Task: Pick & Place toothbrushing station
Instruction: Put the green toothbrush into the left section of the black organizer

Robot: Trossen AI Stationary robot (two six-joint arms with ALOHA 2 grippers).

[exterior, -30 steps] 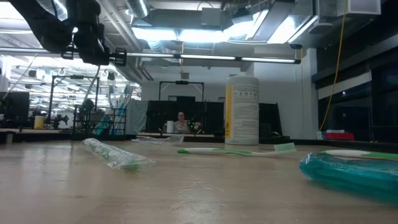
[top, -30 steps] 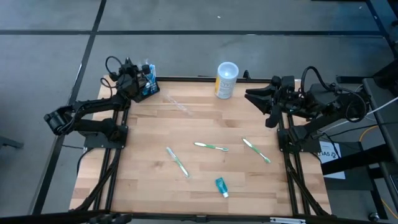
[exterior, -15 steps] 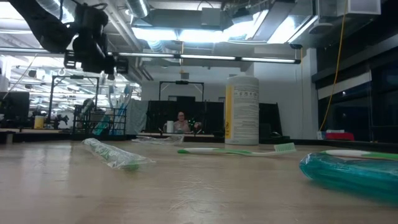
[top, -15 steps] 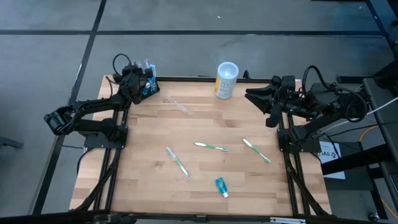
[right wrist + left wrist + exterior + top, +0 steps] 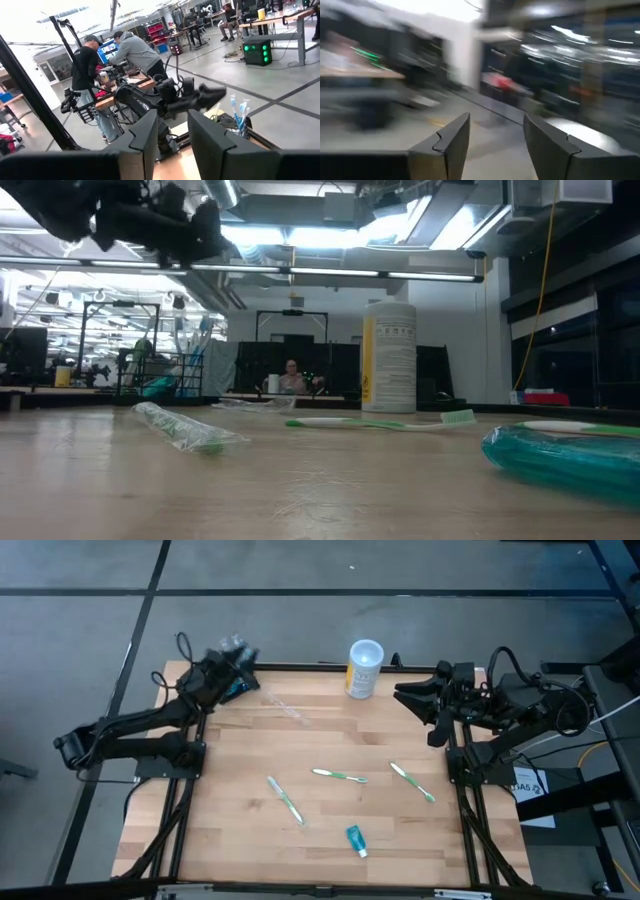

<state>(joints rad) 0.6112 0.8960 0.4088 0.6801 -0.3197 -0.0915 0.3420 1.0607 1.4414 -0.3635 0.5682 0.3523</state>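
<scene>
A: High view, where is the toothbrushing station?
B: At the bench far-left corner edge, just below the left gripper; toothbrushes across bench middle.
A: Wrist views, fingers?
B: Left fingers apart, empty. Right gripper fingers apart, empty, station beyond.

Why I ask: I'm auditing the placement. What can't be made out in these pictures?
- toothbrushing station: high view, tiny beside the left arm; slots too small to read.
- left gripper: high view, motion-blurred; its wrist view smears the surroundings.
- teal tube: low view, cut off by the right edge.
</scene>
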